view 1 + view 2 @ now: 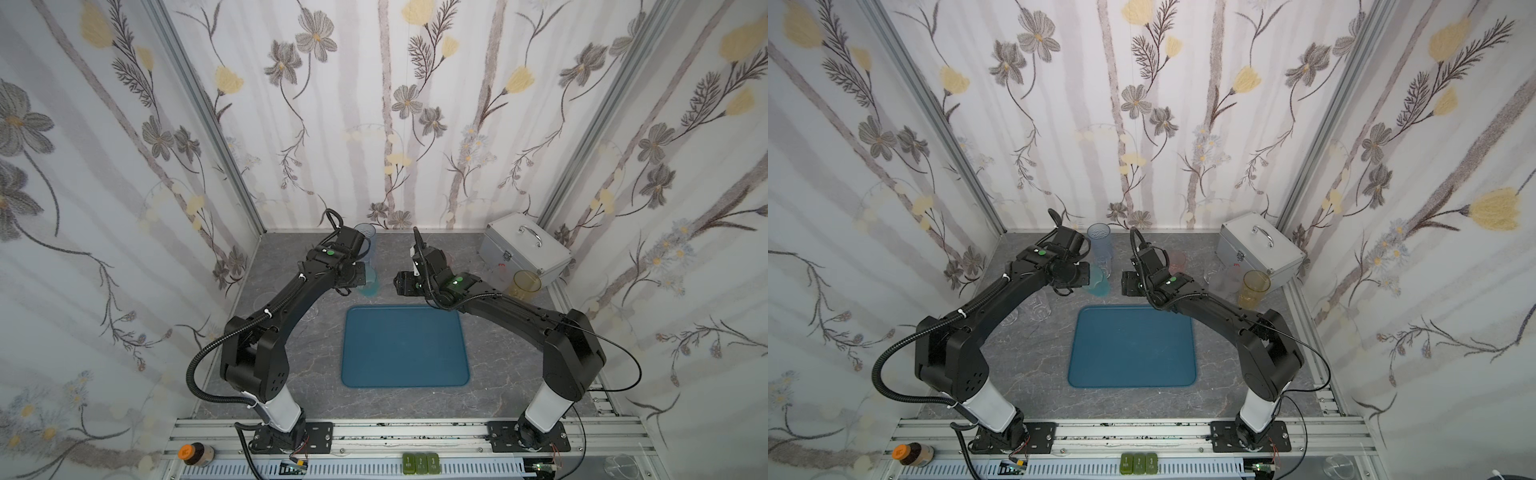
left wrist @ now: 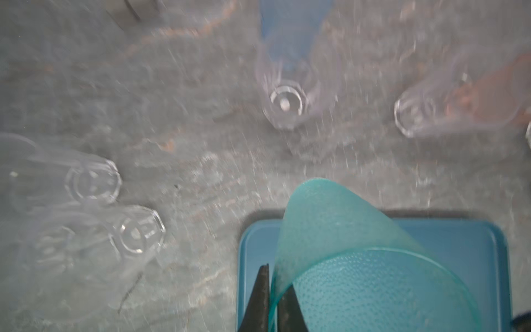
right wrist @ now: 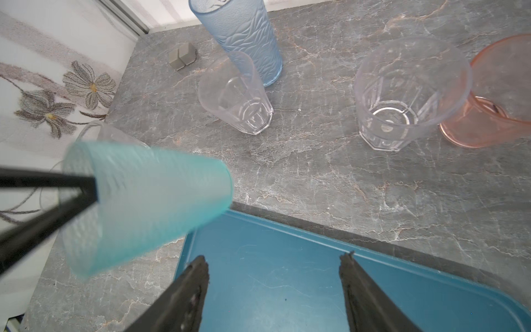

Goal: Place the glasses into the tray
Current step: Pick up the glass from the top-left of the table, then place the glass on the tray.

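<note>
Transport of a first glass looks like the step in hand, since nothing lies in the tray yet.

In both top views the tray (image 1: 405, 347) (image 1: 1131, 347) lies flat in the middle of the worktop (image 1: 316, 395). The left arm (image 1: 291, 297) reaches past the tray's far left corner, and a teal tumbler (image 1: 369, 286) (image 1: 1100, 286) shows just under its wrist, which hides how it is gripped. The other glasses stand apart from the tray: a tall blue glass (image 1: 1100, 245) at the back, an amber tumbler (image 1: 525, 286) beside the silver case (image 1: 525, 249), and clear tumblers (image 1: 1038, 309) behind the left arm.

In the left wrist view, which is blurred, the left fingers (image 2: 263, 293) are clenched on the teal tumbler's (image 2: 359, 273) rim wall, one inside and one outside. The tumbler hangs tilted, with a corner of the tray (image 2: 474, 244) under it.

In the right wrist view the right fingers (image 3: 192, 293) are spread wide with nothing between them, hovering over the tray (image 3: 287, 258). The teal tumbler (image 3: 149, 207) hangs tilted in the left fingers (image 3: 51, 184), mostly above bare worktop just beside the tray's corner, with its base end toward the tray. Two clear tumblers (image 3: 238, 100) (image 3: 402, 95) and a pink one (image 3: 488, 100) stand upright beyond.

The next move likely calls for carrying the tumbler fully over the tray, turning it upright, lowering it until the base sits flat, and only then letting go. The thin rim pinch suggests it could swing or slip if hurried.
</note>
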Available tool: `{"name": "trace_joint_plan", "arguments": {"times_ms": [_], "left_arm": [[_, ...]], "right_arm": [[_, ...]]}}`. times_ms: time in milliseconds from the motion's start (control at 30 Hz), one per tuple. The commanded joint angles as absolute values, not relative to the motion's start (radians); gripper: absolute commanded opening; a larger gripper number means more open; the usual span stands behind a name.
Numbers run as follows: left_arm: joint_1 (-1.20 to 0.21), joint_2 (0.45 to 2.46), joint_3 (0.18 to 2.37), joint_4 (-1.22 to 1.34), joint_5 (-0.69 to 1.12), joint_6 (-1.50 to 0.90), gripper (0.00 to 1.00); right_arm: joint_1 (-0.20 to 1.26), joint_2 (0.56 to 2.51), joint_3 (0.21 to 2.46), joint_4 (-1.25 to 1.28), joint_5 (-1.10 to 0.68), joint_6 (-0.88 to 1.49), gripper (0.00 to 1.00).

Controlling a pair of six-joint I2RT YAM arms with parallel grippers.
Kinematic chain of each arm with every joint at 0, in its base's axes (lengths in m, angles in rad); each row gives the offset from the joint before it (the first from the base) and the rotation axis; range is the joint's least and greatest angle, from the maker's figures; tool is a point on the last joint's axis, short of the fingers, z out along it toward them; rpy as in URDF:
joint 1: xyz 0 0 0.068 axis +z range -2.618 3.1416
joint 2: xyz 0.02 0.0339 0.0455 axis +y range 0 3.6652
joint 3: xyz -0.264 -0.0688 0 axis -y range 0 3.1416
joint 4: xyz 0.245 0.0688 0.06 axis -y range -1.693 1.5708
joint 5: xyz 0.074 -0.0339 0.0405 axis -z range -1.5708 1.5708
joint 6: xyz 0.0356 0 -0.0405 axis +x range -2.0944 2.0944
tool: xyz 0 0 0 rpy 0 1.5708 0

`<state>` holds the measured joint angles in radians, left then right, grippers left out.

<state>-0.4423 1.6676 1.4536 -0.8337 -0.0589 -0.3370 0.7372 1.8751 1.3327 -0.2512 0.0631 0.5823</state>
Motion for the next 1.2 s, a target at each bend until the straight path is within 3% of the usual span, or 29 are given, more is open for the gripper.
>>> {"name": "trace_joint_plan", "arguments": {"times_ms": [0,733,867,1000,1167], "left_arm": [[-0.469,1.653,1.414,-0.975,-0.034,-0.340,0.00],[-0.413,1.763,1.423,-0.985,-0.164,-0.262,0.00],[-0.410,1.769,1.427,-0.979,-0.146,-0.263,0.11],[-0.409,1.750,1.434,-0.966,-0.114,-0.260,0.30],[-0.397,1.708,1.496,-0.958,-0.022,-0.255,0.38]], "right_arm": [[0.735,1.865,1.324,-0.217,0.068,0.583,0.72],[0.750,1.852,1.273,-0.176,0.043,0.613,0.71],[0.751,1.859,1.278,-0.174,0.041,0.611,0.71],[0.750,1.868,1.295,-0.182,0.041,0.610,0.71],[0.739,1.864,1.323,-0.208,0.064,0.594,0.71]]}}
